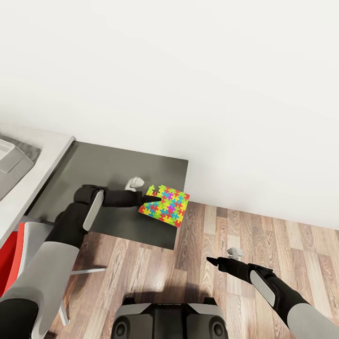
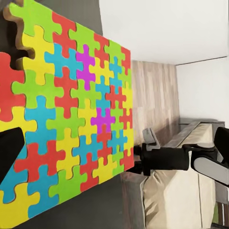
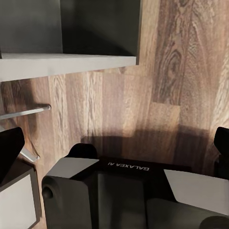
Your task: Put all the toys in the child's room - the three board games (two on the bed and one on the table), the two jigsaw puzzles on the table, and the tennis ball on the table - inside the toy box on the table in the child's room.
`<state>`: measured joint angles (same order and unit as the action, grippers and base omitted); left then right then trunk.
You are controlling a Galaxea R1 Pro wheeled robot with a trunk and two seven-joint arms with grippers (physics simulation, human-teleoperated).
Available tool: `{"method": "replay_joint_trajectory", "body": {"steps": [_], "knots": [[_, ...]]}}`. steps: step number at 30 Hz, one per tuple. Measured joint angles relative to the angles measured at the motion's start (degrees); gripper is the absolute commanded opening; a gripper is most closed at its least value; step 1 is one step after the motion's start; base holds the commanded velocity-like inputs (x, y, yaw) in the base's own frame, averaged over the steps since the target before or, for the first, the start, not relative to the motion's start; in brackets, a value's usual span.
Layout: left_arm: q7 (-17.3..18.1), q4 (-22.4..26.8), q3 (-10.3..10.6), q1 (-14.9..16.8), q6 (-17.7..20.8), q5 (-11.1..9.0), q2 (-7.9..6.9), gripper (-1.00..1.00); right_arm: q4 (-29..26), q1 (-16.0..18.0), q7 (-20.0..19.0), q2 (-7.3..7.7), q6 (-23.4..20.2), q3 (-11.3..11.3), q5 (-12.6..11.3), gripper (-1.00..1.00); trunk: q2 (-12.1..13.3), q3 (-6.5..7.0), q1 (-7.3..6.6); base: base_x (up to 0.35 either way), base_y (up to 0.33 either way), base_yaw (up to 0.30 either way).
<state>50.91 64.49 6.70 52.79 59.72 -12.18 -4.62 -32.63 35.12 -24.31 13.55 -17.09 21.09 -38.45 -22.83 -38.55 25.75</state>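
A jigsaw puzzle [image 1: 166, 207], a jagged panel of yellow, red, blue and green pieces, sits at the right edge of the dark grey cabinet top [image 1: 117, 165] and overhangs it slightly. My left gripper [image 1: 146, 200] is open over the puzzle's near-left edge. In the left wrist view the puzzle [image 2: 71, 109] is seen close up, with one black finger [image 2: 9, 150] lying over it. At the far left, the light grey toy box [image 1: 10, 162] rests on the pale table [image 1: 49, 157], cut off by the frame. My right gripper [image 1: 211, 260] hangs open over the wood floor, holding nothing.
A red chair [image 1: 14, 259] with metal legs stands under the table at the lower left. A white wall [image 1: 188, 70] rises behind the cabinet. My own base [image 1: 169, 320] is on the plank floor [image 1: 226, 235]. The beige bed [image 2: 176, 200] lies beyond my right arm [image 2: 167, 157].
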Motion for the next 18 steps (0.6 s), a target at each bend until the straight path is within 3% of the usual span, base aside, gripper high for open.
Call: {"method": "replay_joint_trajectory", "body": {"steps": [18], "knots": [[0.0, 3.4, 0.1, 0.0, 0.0, 0.3, -0.15, 1.00, 0.0, 0.0, 0.0, 0.00, 0.0, 0.0, 0.0, 1.00, 0.0, 0.00, 0.00, 0.000, 0.000, 0.000]]}}
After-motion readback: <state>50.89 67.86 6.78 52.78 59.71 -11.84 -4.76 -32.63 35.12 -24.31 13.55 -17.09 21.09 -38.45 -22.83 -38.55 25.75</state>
